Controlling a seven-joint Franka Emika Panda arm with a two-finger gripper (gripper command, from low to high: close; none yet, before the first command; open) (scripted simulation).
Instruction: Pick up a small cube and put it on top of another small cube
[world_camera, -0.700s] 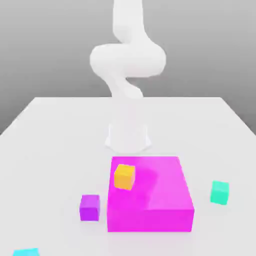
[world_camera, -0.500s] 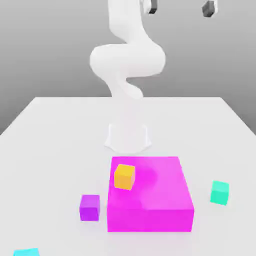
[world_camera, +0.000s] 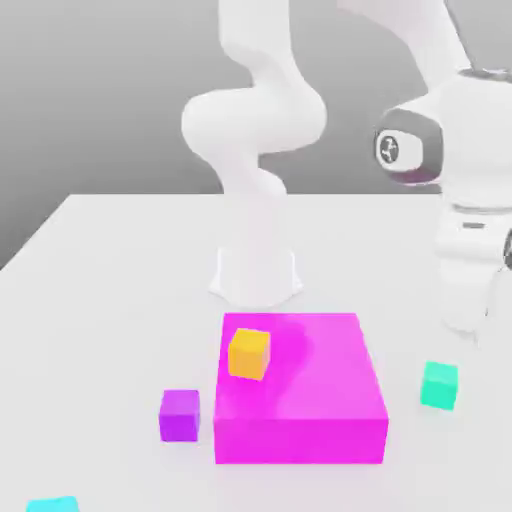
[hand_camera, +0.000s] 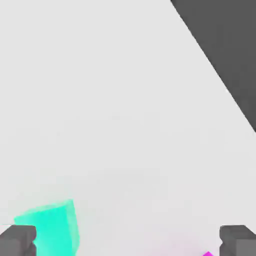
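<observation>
Exterior view: we have the gripper at the exterior view's right, about mid-height in the frame, reaching down above and just behind the teal cube. Teal cube sits on the table, lower right of the frame, with open table on every side of it. Bare strip between it and the magenta block, which is lower center. Orange cube is on top of the block, near its edge on the exterior view's left; most of the block top toward the exterior view's right is free. Purple cube stands on the table just beside the block, narrow gap. Cyan cube is cut by the frame's lower left corner. Table's far edge runs behind the arm base; wide bare table at the exterior view's left.

Hand view: we see the fingers wide apart, nothing clamped. Teal cube shows close to one finger, which overlaps part of it; we can't tell contact from this view. A small magenta corner peeks in by the other finger. Table edge cuts diagonally across, dark beyond, with broad bare table between that edge and the teal cube.
</observation>
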